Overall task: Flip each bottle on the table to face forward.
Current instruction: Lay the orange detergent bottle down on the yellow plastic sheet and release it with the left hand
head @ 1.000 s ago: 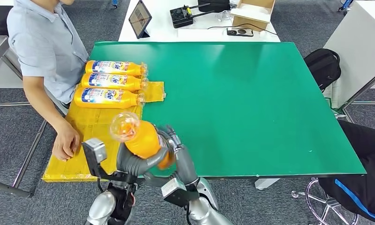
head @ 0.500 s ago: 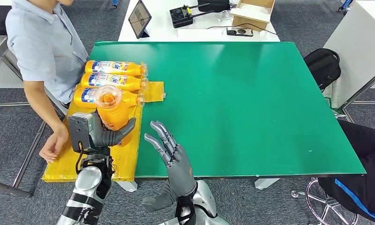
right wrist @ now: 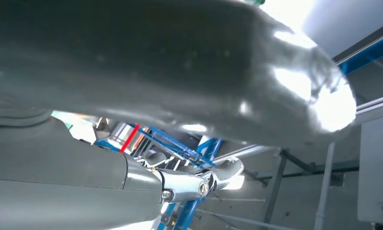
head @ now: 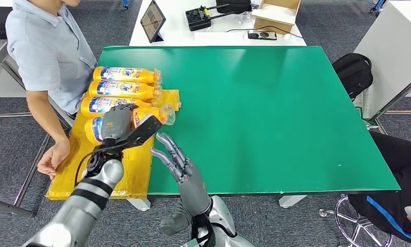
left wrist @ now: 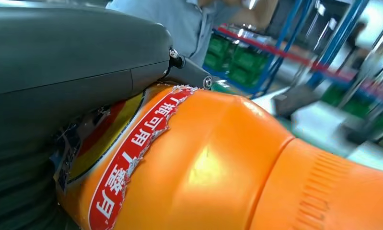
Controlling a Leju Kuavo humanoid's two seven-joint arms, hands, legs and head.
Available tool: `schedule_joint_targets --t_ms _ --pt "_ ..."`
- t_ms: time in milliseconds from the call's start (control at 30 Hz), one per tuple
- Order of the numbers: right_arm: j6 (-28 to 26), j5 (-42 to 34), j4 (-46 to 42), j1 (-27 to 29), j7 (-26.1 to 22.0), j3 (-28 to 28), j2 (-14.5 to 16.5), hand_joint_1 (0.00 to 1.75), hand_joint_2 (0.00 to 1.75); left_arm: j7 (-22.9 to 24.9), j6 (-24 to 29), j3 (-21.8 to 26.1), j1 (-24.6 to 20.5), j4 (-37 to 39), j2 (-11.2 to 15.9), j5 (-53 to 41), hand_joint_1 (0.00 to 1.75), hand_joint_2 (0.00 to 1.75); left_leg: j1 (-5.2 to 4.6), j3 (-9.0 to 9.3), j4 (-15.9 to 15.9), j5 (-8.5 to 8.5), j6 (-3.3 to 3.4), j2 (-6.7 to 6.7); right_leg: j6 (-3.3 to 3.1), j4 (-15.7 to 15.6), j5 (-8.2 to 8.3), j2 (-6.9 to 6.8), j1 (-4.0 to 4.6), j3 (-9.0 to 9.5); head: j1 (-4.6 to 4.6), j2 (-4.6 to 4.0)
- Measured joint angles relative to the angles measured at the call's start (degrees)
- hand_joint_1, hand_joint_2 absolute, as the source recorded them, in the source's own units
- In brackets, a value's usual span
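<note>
Three bottles [head: 123, 75] lie in a row on the yellow mat [head: 97, 135] at the worktop's [head: 275, 113] left edge, labels up, caps toward the green. From the head view, our left robot hand [head: 118, 123] grips a fourth bottle [head: 152, 115] just beside that row, lying almost level with its cap pointing the same way. Our right robot hand [head: 175, 157] is held up near the worktop's front edge, fingers spread, holding nothing. A person [head: 49, 56] sits close by the mat. In the left wrist view, the bottle's orange body [left wrist: 218, 163] and red-edged label sit firmly under a finger. The right wrist view tells us little. We judge the label should settle upward, parallel to its neighbours, before the fingers loosen.
</note>
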Motion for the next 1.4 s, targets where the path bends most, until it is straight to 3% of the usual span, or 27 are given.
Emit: schedule_joint_targets --t_ms 300,633,667,700,800,933,1400 --pt "1.3 -0.9 -0.4 0.0 0.0 0.0 -0.2 0.0 0.0 2.8 -5.6 -2.2 -5.7 14.2 0.9 -5.0 1.75 1.75 0.0 -0.06 0.0 -0.02 0.0 0.0 0.0 0.0 -0.02 -0.01 -0.01 -0.04 0.01 0.0" --pt "1.7 -0.8 -0.4 0.0 0.0 0.0 -0.3 0.0 0.0 2.8 -9.3 -2.4 -6.8 20.1 0.8 -4.9 1.74 1.75 0.0 -0.06 0.0 -0.01 -0.01 0.0 0.0 0.0 -0.01 -0.01 0.0 -0.04 0.0 0.0" --pt "1.7 -0.8 -0.4 0.0 0.0 0.0 -0.3 0.0 0.0 2.8 -9.5 -2.4 -6.8 20.2 0.8 -4.8 1.69 1.75 0.0 -0.06 0.0 -0.01 -0.01 0.0 0.0 0.0 -0.01 -0.01 0.0 -0.04 0.0 0.0" --pt "1.7 -0.8 -0.4 0.0 0.0 0.0 -0.3 0.0 0.0 2.7 -9.7 -2.4 -6.9 20.4 0.7 -4.7 1.51 1.75 0.0 -0.06 0.0 -0.01 -0.01 0.0 0.0 0.0 -0.01 -0.01 0.0 -0.03 0.0 0.0" --pt "1.9 -1.1 -0.4 -0.1 0.0 0.0 -0.3 0.0 0.0 1.7 -10.6 -2.3 -7.2 21.1 0.4 -3.5 0.93 1.75 -0.01 -0.06 0.0 -0.01 -0.01 -0.03 0.0 0.0 -0.02 -0.03 -0.01 -0.01 0.0 0.0" --pt "2.0 -1.4 -0.4 -0.2 0.0 0.0 -0.3 0.0 0.0 -0.5 -11.6 -1.7 -7.5 21.9 0.0 -0.9 0.02 1.75 -0.01 -0.05 0.0 -0.01 -0.01 -0.08 0.0 0.0 -0.02 -0.06 -0.02 0.01 0.0 0.0" --pt "2.0 -4.5 -0.4 -1.4 0.0 0.8 -0.6 0.0 0.0 -14.0 -25.0 3.3 -6.2 21.8 -3.1 14.4 0.0 1.75 -0.01 0.1 0.0 -0.01 0.0 -0.17 0.0 0.0 -0.02 -0.1 -0.02 0.22 0.04 0.0"
